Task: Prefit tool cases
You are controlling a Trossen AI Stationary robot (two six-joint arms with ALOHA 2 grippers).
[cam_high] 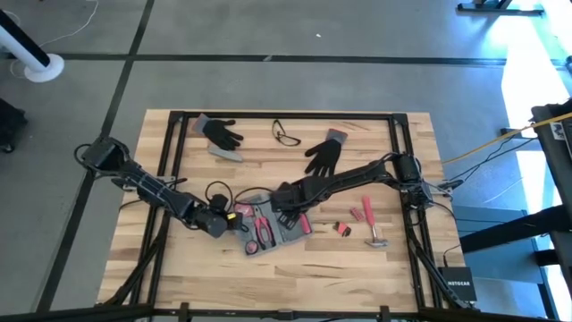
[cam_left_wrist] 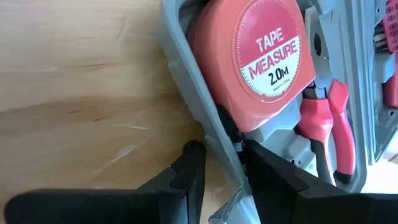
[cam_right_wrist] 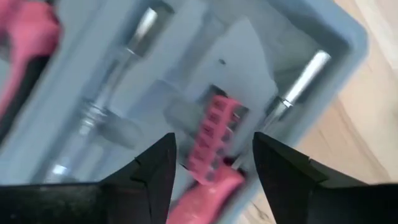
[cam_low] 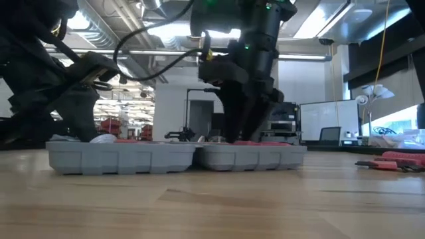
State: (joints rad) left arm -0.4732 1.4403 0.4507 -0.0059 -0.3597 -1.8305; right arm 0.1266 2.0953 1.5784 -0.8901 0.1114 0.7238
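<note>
Your right gripper (cam_right_wrist: 214,165) hangs with fingers parted over a pink-handled tool (cam_right_wrist: 211,146) inside the tool case (cam_high: 268,225); your left gripper (cam_left_wrist: 221,165) pinches the case's rim beside the tape measure (cam_left_wrist: 255,59). Misjudge the descent, and a finger may snag the tool, tipping the case on the surface (cam_high: 357,277).

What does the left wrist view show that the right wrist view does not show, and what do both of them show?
Only the left wrist view shows the red tape measure lying in the tool case, with the left gripper closed on the case's rim, one finger outside and one inside.

Only the right wrist view shows metal shafts in the recesses, with the right gripper open around a pink ridged tool handle.

Both show the red-handled pliers, the pink ridged handle, the grey-blue case and the wooden table beside it.
</note>
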